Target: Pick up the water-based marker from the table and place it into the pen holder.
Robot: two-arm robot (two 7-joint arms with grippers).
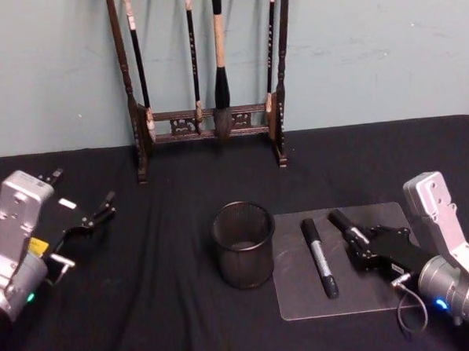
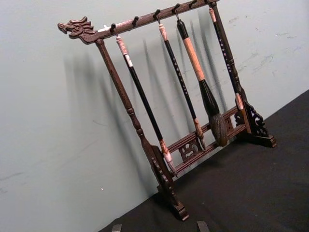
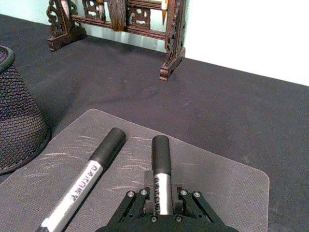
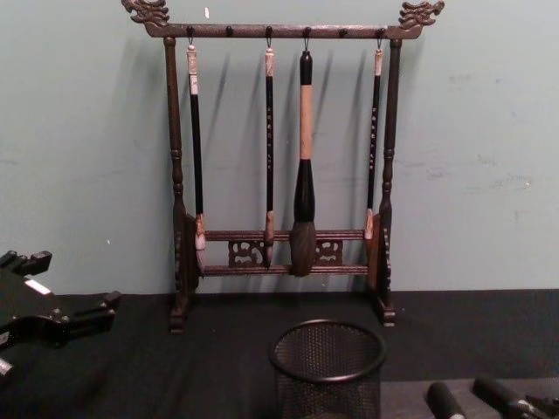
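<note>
Two black-capped markers with silver bodies lie on a grey mat (image 1: 300, 298) on the black table (image 1: 147, 306). My right gripper (image 1: 359, 242) is shut on the right-hand water-based marker (image 1: 341, 220), low over the mat; in the right wrist view this marker (image 3: 161, 154) runs straight out between the fingers (image 3: 131, 202). The other marker (image 1: 318, 257) lies free beside it, on the side toward the pen holder. The black mesh pen holder (image 1: 244, 244) stands upright just left of the mat, with nothing visible inside. My left gripper (image 1: 82, 191) rests open at the far left.
A tall dark wooden rack (image 1: 208, 122) hung with several brushes stands at the back against the pale wall. The mat's far right corner (image 1: 390, 212) is bare. Black cloth stretches between the left gripper and the pen holder.
</note>
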